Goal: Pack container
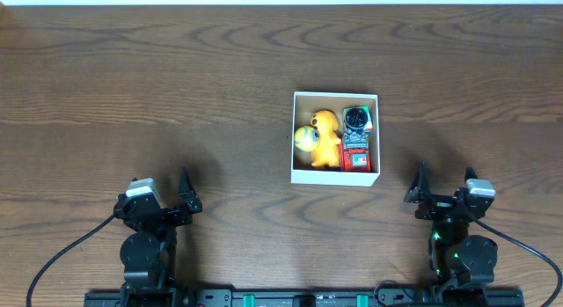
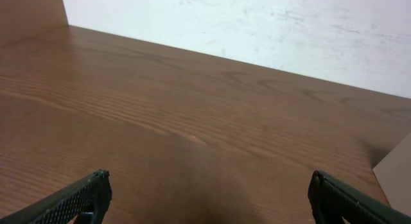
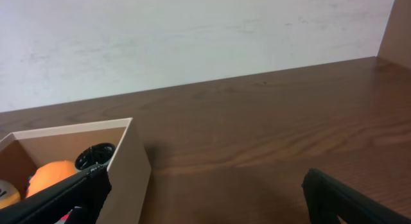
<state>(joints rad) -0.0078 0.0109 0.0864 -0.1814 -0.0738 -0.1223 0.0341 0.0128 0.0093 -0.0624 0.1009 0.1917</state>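
The container (image 1: 296, 135) is a square white-walled box with a brown inside, right of the table's middle. In it lie a yellow-orange toy figure (image 1: 325, 135), a small yellow-green ball (image 1: 304, 138), a black round toy (image 1: 355, 119) and a red toy (image 1: 355, 157). My left gripper (image 1: 183, 194) is open and empty near the front left, far from the container; its wrist view (image 2: 209, 195) shows bare wood between the fingers. My right gripper (image 1: 440, 191) is open and empty at the front right. Its wrist view (image 3: 205, 192) shows the container's corner (image 3: 131, 163) to its left.
The wooden table (image 1: 141, 96) stretches wide around the container. A white wall (image 3: 192, 38) stands behind the table's far edge. Both arm bases sit at the front edge.
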